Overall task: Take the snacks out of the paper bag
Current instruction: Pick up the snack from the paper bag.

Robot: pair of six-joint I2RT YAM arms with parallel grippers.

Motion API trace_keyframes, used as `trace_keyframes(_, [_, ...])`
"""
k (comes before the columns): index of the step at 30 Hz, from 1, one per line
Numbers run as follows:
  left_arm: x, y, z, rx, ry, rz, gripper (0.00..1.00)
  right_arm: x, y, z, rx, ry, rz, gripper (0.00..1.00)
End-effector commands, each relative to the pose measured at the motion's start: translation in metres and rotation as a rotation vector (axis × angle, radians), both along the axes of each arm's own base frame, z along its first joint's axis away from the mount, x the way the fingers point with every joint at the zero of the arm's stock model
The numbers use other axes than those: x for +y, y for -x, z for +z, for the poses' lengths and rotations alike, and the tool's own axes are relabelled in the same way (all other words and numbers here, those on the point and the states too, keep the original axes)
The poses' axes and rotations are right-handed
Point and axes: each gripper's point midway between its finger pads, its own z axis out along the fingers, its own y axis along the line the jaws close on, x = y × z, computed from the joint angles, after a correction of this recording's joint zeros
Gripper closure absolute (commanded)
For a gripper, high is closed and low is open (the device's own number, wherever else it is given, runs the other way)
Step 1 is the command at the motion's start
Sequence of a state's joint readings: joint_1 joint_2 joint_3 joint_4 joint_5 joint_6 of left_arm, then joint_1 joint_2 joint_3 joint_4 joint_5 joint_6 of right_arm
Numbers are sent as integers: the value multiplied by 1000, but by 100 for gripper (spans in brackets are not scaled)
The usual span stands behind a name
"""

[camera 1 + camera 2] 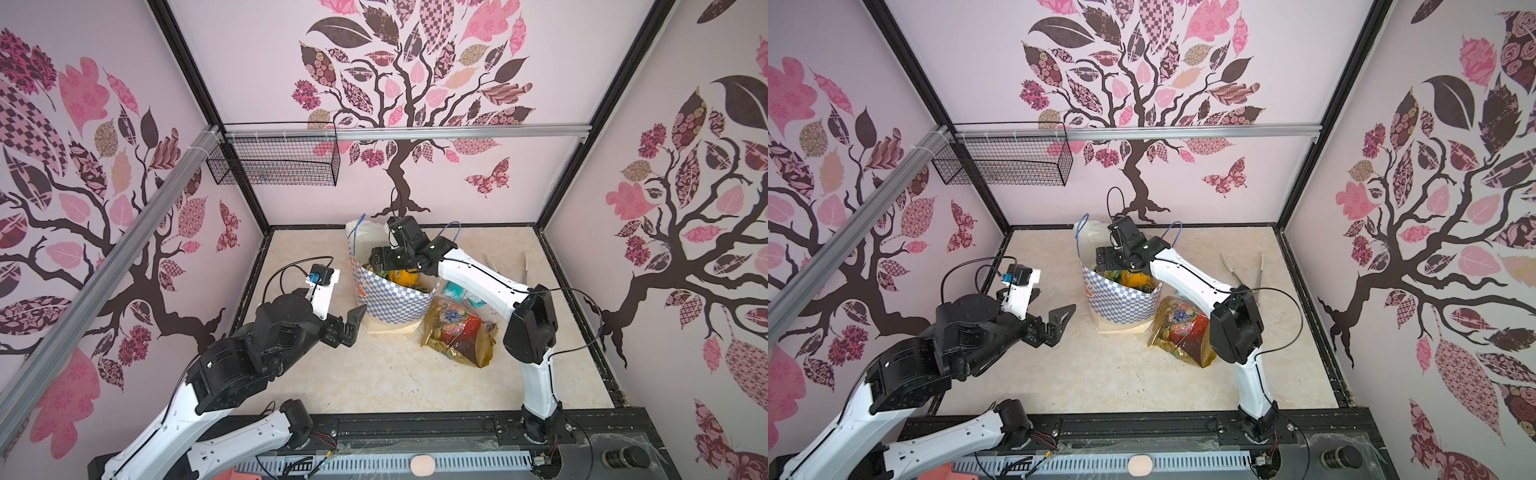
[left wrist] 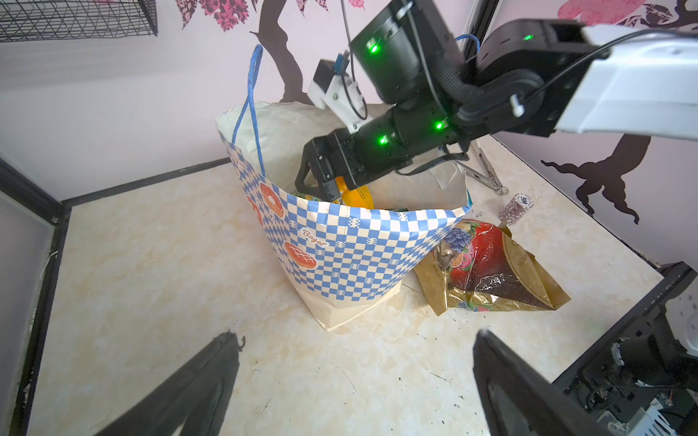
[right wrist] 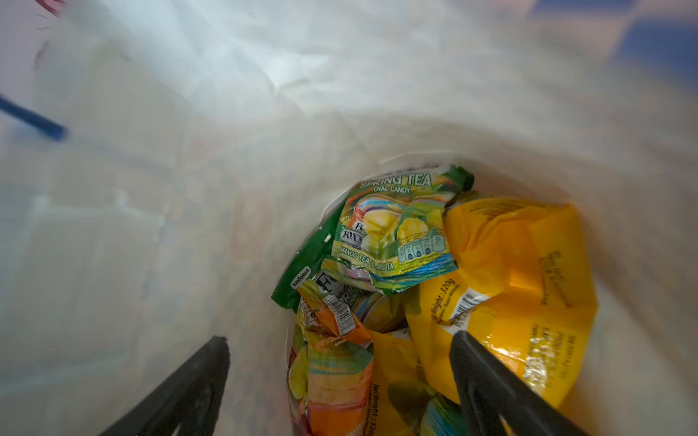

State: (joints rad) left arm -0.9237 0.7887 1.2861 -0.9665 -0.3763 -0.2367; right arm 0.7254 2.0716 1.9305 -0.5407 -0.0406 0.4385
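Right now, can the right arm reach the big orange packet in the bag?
Probably yes: the right gripper sits inside the paper bag, jaws open, and the orange packet lies mostly uncovered beside one finger.

Matt paper bag (image 2: 340, 245) with creased checked print, thin woven-looking cord handles (image 2: 257, 53), glossy crinkled film snacks (image 3: 510, 264) inside, shiny gold-and-red pack (image 2: 491, 271) of opaque metallic film, smooth marbled table (image 2: 151, 264) with dull sheen, black metal wire basket (image 1: 274, 162), left end effector (image 2: 355, 334) matt black, probably plastic
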Motion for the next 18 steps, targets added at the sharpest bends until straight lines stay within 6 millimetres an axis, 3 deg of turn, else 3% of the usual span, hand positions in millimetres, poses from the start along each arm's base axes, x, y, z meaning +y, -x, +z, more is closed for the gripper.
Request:
trace_keyframes(1, [-2, -1, -4, 5, 5, 1, 1, 6, 0, -32, 53, 47, 19, 0])
trace_keyframes(18, [2, 0, -7, 5, -6, 10, 2, 13, -10, -144, 174, 157, -2, 0])
